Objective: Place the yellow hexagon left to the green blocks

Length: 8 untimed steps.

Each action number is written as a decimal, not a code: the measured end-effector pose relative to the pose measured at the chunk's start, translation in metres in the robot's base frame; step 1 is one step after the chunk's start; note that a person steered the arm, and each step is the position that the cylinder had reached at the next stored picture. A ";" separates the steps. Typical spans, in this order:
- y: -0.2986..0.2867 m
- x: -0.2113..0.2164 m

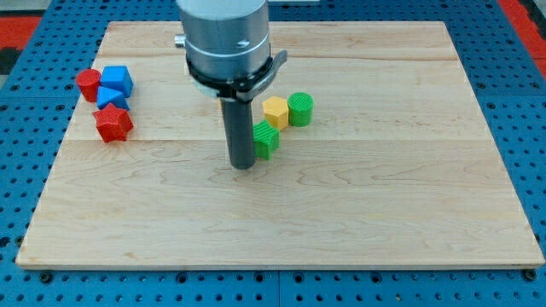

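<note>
The tip (243,165), a bare rod holding nothing, touches the green block (266,139); the yellow hexagon (275,112) sits wedged between greens.

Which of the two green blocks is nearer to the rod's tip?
The lower green block, right beside my tip on the view's right. The green cylinder sits farther off, beyond the yellow hexagon.

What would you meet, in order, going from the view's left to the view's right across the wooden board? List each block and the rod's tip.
red cylinder → red star-shaped block → my tip → green block, just right of the tip → yellow hexagon → green cylinder. The two blue blocks overlap the red ones, so I leave them out.
</note>
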<state>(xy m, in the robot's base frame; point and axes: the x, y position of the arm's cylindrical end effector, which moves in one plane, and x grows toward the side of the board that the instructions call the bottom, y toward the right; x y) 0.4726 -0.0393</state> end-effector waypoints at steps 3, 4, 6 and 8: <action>0.072 -0.026; 0.075 -0.050; 0.147 -0.063; 0.152 -0.114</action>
